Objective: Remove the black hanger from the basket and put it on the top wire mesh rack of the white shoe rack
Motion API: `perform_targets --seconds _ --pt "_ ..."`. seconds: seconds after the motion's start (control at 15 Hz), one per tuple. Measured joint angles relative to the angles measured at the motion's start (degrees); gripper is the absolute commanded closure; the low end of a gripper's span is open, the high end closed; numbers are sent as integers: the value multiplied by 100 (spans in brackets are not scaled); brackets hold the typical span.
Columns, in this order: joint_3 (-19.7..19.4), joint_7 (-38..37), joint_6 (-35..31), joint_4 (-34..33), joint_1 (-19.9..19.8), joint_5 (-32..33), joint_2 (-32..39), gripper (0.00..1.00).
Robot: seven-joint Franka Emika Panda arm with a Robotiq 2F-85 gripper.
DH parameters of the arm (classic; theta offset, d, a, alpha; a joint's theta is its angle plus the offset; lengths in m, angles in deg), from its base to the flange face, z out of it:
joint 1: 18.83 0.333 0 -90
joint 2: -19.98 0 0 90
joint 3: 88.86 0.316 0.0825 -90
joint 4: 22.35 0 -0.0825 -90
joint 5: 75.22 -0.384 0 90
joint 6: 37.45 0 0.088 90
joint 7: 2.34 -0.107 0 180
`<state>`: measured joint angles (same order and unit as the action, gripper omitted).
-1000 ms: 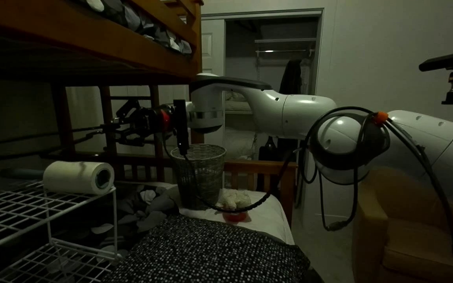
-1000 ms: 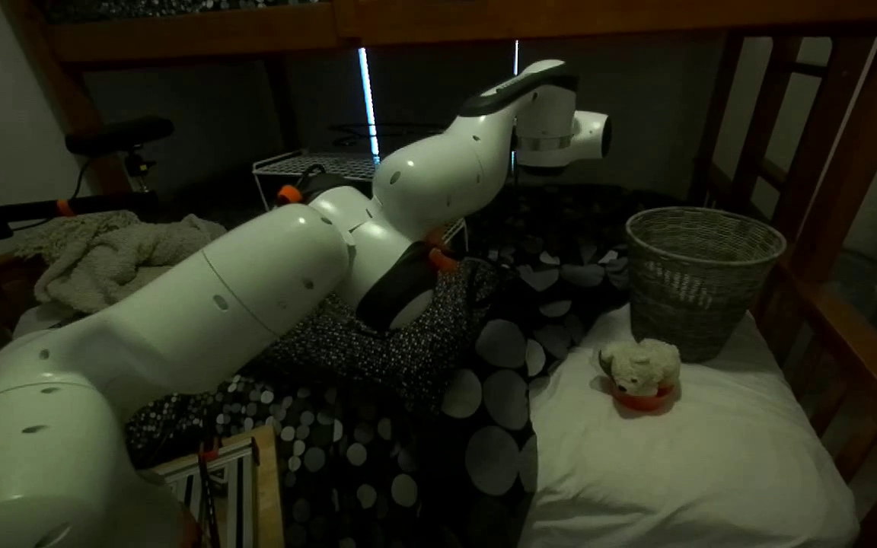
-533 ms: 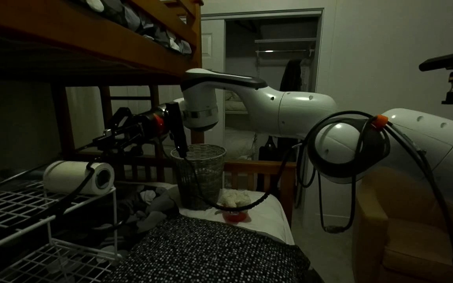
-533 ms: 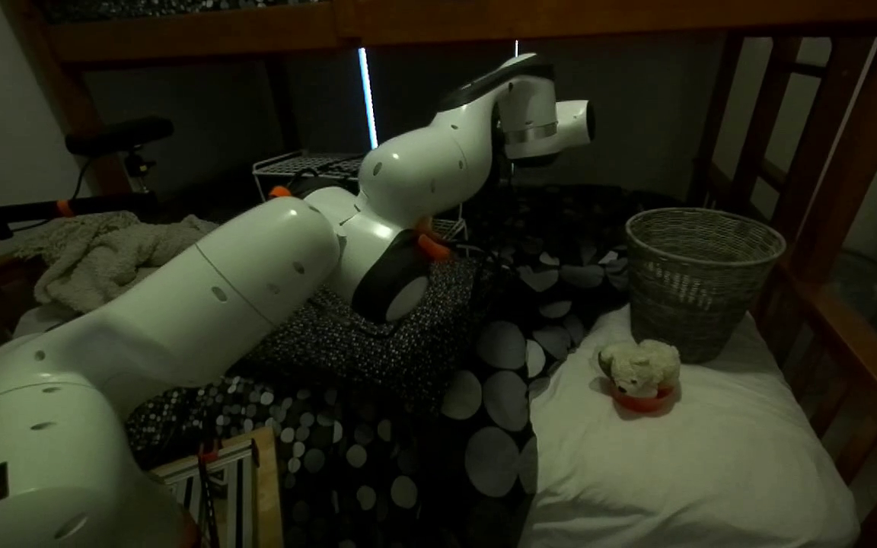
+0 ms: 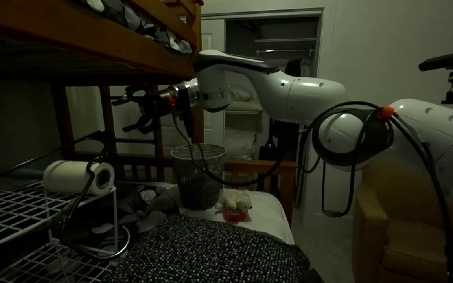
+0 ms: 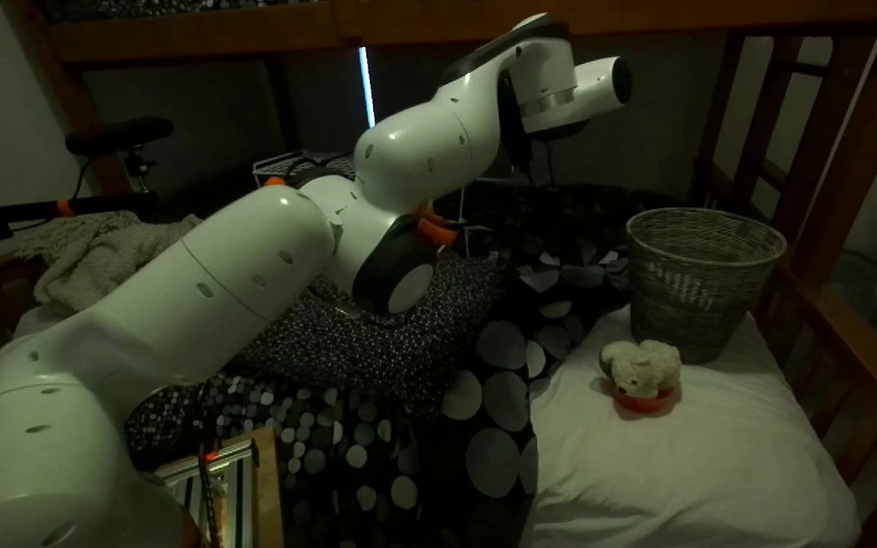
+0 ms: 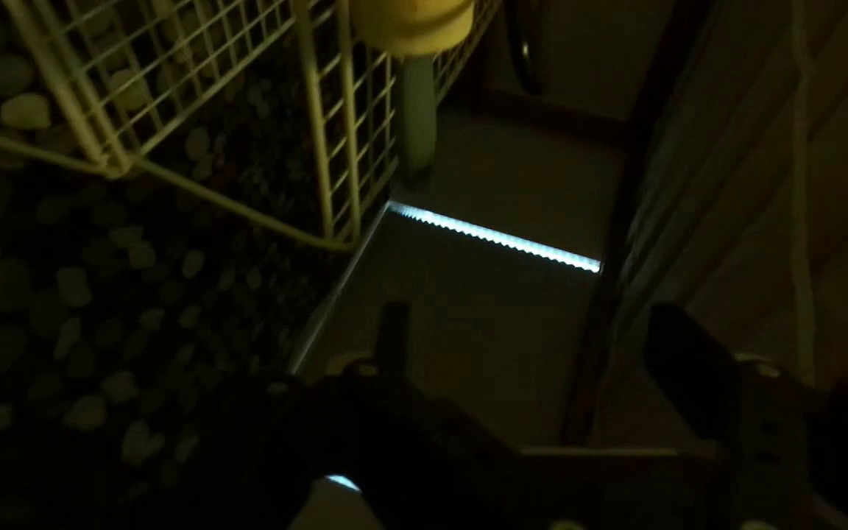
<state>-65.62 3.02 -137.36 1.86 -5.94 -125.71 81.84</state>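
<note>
The gripper [image 5: 119, 116] holds nothing: its two fingers [image 7: 393, 338] are spread wide. It is higher than the rack [image 5: 115, 214], out past the end toward the basket [image 6: 701, 304]. I think the fingers are wide so they will not drag the hanger [image 5: 104, 138] along.

The hanger is out of the basket and at the rack, tilted and not flat. One part goes back over the top shelf [image 5: 8, 212], by the white roll [image 5: 75, 177]. A curved part pokes out past the rack's edge and dips lower than that shelf. It looks as if the roll props the hanger up, but I cannot tell if they touch, or if the hanger is at rest. The roll lies at the end of the rack, so maybe that is why the hanger sits crooked.

The basket stands upright on a pillow [image 6: 674, 472], well apart from the rack, so it should not get in the way. A toy bear [image 6: 644, 367] sits in a red bowl [image 6: 644, 402], well apart from the rack.

The job looks almost done, but some of the hanger is past the rack's edge, and it could slip off. A soft push toward the rack's middle may help. The top bunk [image 5: 92, 43] is over the rack, so the arm [image 5: 313, 98] should not rise much. The side toward the basket seems to give more room for backing away.
</note>
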Motion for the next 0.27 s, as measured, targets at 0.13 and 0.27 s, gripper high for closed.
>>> perform_targets --seconds 0.13,0.27 --pt "-217 -140 -33 -26 -334 139 -144 0" --pt "-401 -421 -14 -23 -670 303 -259 0"
